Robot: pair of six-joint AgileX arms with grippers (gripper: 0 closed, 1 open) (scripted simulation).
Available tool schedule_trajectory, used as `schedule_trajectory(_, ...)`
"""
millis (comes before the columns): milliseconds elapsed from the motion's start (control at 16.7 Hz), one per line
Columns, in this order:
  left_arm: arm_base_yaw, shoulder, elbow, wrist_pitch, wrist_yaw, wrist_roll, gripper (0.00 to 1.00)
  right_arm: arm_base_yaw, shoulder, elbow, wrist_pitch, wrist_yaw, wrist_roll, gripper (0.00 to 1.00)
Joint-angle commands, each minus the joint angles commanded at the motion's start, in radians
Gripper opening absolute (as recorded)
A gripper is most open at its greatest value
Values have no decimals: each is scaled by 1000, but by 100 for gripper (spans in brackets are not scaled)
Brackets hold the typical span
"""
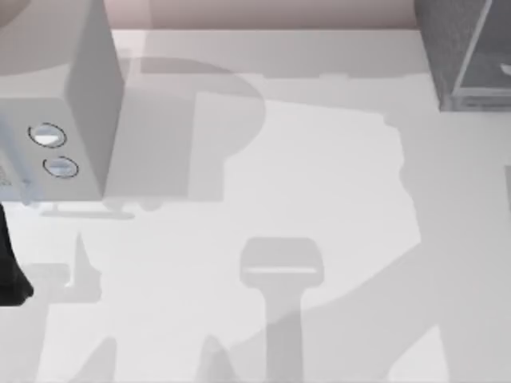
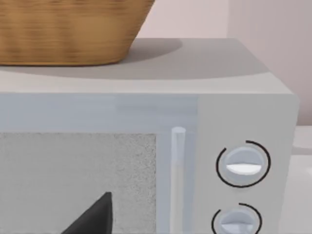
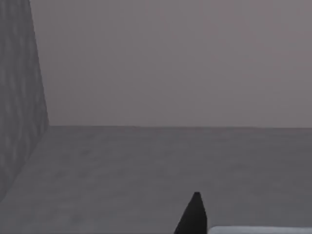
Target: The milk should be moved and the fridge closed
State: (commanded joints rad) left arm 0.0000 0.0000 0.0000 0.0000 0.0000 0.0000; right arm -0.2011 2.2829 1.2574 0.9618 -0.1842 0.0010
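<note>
– Where is your right gripper [image 3: 194, 217], and how wide is it?

– Its black tip sits low over a dull, dark grey floor, with a speckled dark wall close by. Wide or narrow, I cannot tell. A pale strip [image 3: 258, 230] lies just beside the tip; what it is, I cannot tell.

– And the fridge?

– The large, dark grey, speckled box-shaped fridge [image 1: 441, 40] stands at the table's one o'clock corner, with a lighter smooth panel [image 1: 481, 56] on it.

– Your left gripper [image 2: 95, 217]?

– It faces the front of the pale grey box with two round dials [image 1: 84, 96], at ten o'clock on the white table [image 1: 319, 175]. A woven wicker basket [image 2: 68, 29] rests on that box. Its opening I cannot tell either.
</note>
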Motion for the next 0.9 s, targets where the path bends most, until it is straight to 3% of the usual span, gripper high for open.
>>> schedule_trajectory(720, 0, 0, 0, 0, 0, 0, 100, 0, 0, 0, 0, 0, 0, 98)
schedule_trajectory(900, 0, 0, 0, 0, 0, 0, 100, 0, 0, 0, 0, 0, 0, 100)
